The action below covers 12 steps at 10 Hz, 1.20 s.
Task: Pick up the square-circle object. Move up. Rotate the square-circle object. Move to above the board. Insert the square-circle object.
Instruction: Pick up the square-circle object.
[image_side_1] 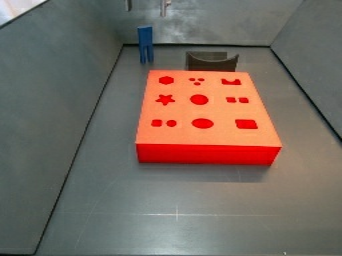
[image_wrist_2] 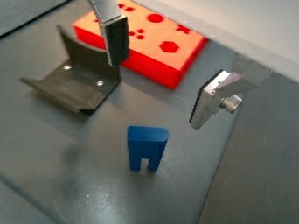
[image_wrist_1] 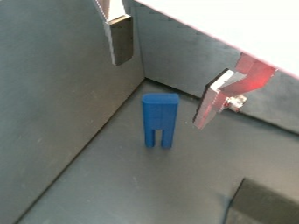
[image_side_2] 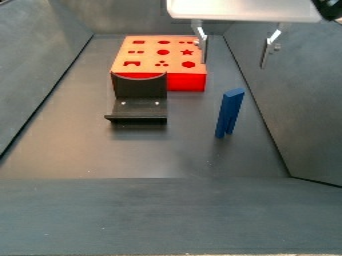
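Observation:
The square-circle object is a slim blue block [image_wrist_1: 159, 121] standing upright on the grey floor, prongs at one end, near the side wall. It also shows in the other wrist view [image_wrist_2: 146, 147] and in both side views [image_side_1: 144, 45] [image_side_2: 230, 112]. My gripper [image_wrist_1: 163, 92] is open and empty, hanging above the block with one finger on each side and clear of it. It also shows in a wrist view [image_wrist_2: 158, 93] and in a side view [image_side_2: 234, 50]. The red-orange board [image_side_1: 201, 143] with cut-out holes [image_side_2: 187, 82] lies flat on the floor, apart from the block [image_wrist_2: 163, 63].
The dark fixture [image_side_2: 136, 108] [image_side_1: 211, 60] stands on the floor against the board's end, beside the block [image_wrist_2: 73, 83]. Grey walls [image_side_1: 80, 70] enclose the floor on the sides; the block stands close to one of them.

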Motion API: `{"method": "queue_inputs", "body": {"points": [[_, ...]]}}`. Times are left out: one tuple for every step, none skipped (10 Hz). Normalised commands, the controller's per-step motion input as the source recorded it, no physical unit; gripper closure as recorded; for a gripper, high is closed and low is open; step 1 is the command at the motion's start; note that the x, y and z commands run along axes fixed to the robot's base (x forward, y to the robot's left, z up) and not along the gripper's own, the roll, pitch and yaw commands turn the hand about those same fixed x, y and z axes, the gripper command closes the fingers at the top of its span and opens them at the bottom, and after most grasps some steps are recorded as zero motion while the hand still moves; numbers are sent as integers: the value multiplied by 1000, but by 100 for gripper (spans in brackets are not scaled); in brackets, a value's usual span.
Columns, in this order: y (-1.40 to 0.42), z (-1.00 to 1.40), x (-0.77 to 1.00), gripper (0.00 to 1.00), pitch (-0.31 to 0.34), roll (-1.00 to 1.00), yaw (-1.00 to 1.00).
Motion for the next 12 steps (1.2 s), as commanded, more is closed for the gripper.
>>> {"method": "queue_inputs", "body": {"points": [[149, -269, 0, 0, -239, -346, -491], [163, -243, 0, 0, -251, -359, -469], [191, -191, 0, 0, -276, -373, -431], [214, -200, 0, 0, -269, -366, -414], [251, -306, 109, 0, -240, -294, -451], [291, -449, 217, 0, -186, -237, -480], [329, -531, 137, 0, -157, -201, -466], [311, -463, 0, 0, -201, -224, -429], [217, -377, -106, 0, -263, -247, -434], [0, -411, -297, 0, -316, -229, -260], [-20, -391, -351, 0, -300, -244, -263], [-74, -380, -343, 0, -281, -264, -337]]}}
